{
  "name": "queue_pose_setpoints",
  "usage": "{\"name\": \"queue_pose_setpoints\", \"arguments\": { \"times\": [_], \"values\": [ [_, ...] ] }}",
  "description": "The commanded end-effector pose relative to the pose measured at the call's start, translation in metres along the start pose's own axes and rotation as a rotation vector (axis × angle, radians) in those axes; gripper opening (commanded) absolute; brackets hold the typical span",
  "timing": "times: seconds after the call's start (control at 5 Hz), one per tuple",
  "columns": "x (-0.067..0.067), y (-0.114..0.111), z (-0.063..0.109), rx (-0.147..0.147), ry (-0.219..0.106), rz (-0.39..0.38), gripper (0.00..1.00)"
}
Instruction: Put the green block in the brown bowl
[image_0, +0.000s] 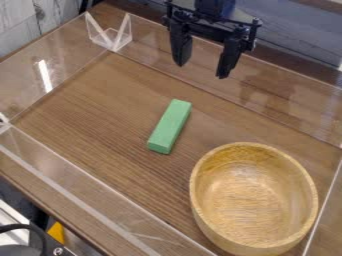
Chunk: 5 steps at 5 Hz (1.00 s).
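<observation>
We see the gripper (203, 58) hanging at the far end of the wooden worktop (94, 110), its two dark fingers (178, 48) pointing down and spread wide apart, released, with nothing between them. Their tips appear to hang clear of the wood, touching nothing. The green block (168, 126) lies flat on the worktop nearer to us than the fingers and a little to their left in the camera view, well apart from them; its long side runs roughly toward and away from us, slightly slanted. The brown bowl (254, 238) sits upright at the near right corner, farther still from the fingers than the block is, and we see only bare wood grain inside it. The block lies near the bowl's rim, up and to the left of it, without touching it. Clear plastic walls (54, 60) fence the worktop, and a small folded clear plastic piece (108, 34) stands at the far left corner, to the left of the fingers and apart from them.
</observation>
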<state>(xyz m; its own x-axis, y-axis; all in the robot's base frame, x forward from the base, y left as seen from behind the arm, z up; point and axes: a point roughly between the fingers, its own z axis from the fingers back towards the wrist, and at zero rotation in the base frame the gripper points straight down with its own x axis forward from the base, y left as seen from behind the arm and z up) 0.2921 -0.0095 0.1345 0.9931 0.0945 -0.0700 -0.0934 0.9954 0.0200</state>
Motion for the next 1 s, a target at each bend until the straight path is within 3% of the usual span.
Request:
{"name": "queue_pose_setpoints", "arguments": {
  "times": [0.0, 0.4, 0.8],
  "values": [
    [0.007, 0.007, 0.016, -0.005, -0.046, 0.046, 1.0],
    [0.025, -0.004, 0.02, -0.008, -0.055, 0.058, 1.0],
    [0.034, -0.008, 0.018, -0.015, -0.061, 0.11, 1.0]
  ]
}}
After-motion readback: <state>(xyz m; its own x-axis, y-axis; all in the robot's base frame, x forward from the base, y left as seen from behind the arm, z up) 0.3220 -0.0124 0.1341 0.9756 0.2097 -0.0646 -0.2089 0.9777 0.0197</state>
